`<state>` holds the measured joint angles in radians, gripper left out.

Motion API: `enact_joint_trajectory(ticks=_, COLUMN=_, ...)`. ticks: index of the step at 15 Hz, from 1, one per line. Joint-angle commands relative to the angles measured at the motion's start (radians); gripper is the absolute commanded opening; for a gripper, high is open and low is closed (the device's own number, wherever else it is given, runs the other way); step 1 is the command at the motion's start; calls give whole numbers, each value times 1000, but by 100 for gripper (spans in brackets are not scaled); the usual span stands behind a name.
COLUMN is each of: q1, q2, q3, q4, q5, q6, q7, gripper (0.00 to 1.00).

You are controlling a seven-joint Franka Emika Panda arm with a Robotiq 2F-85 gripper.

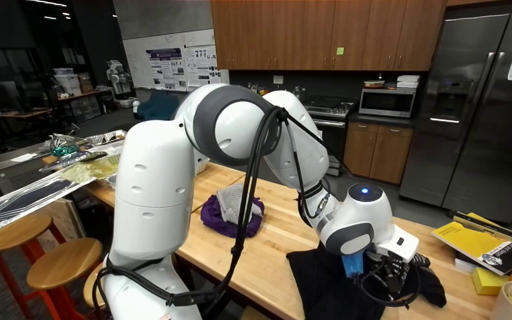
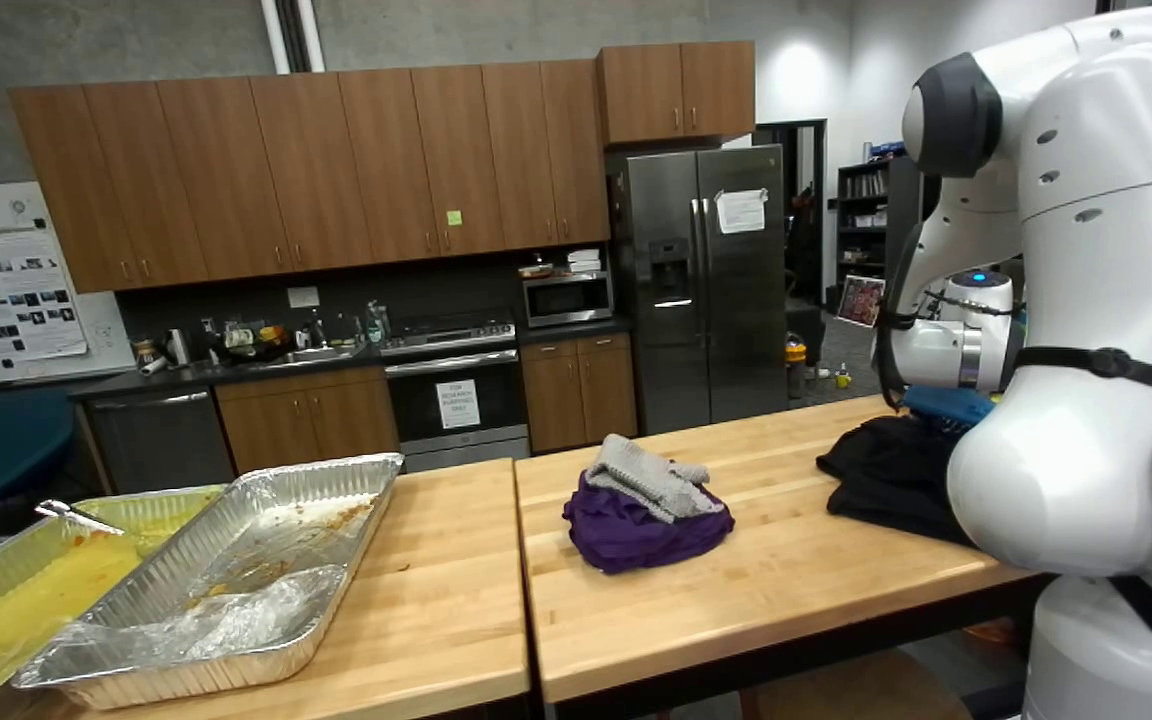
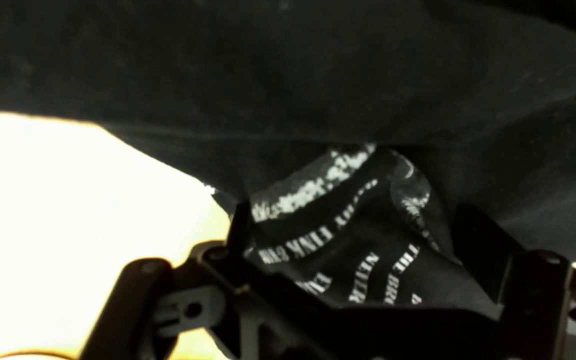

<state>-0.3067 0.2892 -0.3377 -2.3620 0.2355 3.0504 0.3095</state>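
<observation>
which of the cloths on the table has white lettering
The black cloth at the claw; the purple cloth and the gray cloth atop it show none.

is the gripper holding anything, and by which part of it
Nothing appears held: the black two-fingered gripper stands open, with white-lettered black cloth showing between its spread fingers. Whether they touch it cannot be told.

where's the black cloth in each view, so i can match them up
In an exterior view: black cloth, at the bottom, right of center.
In an exterior view: black cloth, right side, partly behind the arm.
In the wrist view: black cloth, across the top.
Shared landmark: purple cloth, in both exterior views.
</observation>
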Motion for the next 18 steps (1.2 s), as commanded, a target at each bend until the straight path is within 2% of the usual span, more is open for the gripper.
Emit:
enact_joint_trajectory(ticks=1, q1=18, q2=16, q3=1, q4=62, q5=14, q6=-5, q7=10, gripper=100)
enact_joint_trajectory(ticks=7, q1=21, q2=19, q3=58, q4=134, q5=59, q6=-2, q7=16, gripper=100)
enact_joint_trajectory(ticks=14, q1=-99, q2=-117, q3=252, q4=32, q5=181, q6=-12, q7=-127, gripper=100)
enact_joint_trajectory(ticks=18, q1=-161, q2=-210, q3=323, q4=-28, q5=277, q6=-6, q7=-241, gripper=100)
